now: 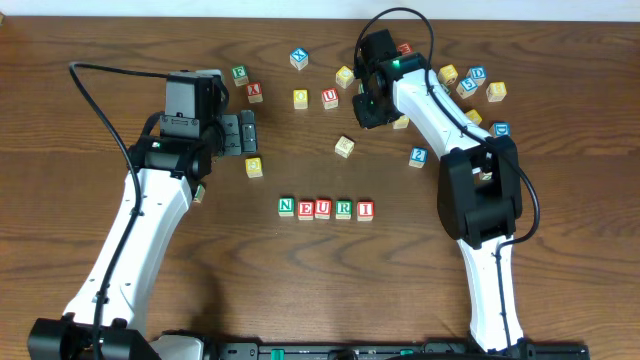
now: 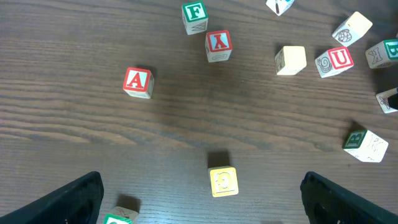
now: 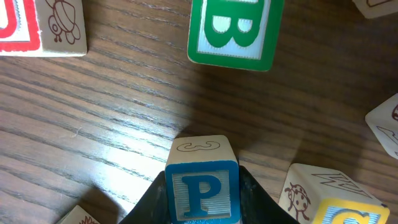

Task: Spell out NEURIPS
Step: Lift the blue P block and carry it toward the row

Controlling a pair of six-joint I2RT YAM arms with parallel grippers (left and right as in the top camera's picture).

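Note:
Five cubes stand in a row at mid-table reading N (image 1: pixel 285 206), E (image 1: pixel 305 209), U (image 1: pixel 323 209), R (image 1: pixel 343 209), I (image 1: pixel 365 210). My right gripper (image 1: pixel 370 108) is down among the loose cubes at the back. In the right wrist view it (image 3: pixel 202 202) is closing on the blue P cube (image 3: pixel 202 186), one jaw on each side. My left gripper (image 1: pixel 247 133) stands wide open over bare wood, and its fingers (image 2: pixel 68 202) hold nothing. A yellow-faced cube (image 2: pixel 223 181) lies just ahead of it; I cannot read its letter.
A green B cube (image 3: pixel 233 31) and a ladybird-picture cube (image 3: pixel 311 196) lie close to the P. A red A (image 2: pixel 137 81), green F (image 2: pixel 194 14), red X (image 2: pixel 218 43) and a spare red U (image 2: pixel 341 59) lie ahead of the left gripper. More cubes (image 1: pixel 470 85) crowd the back right.

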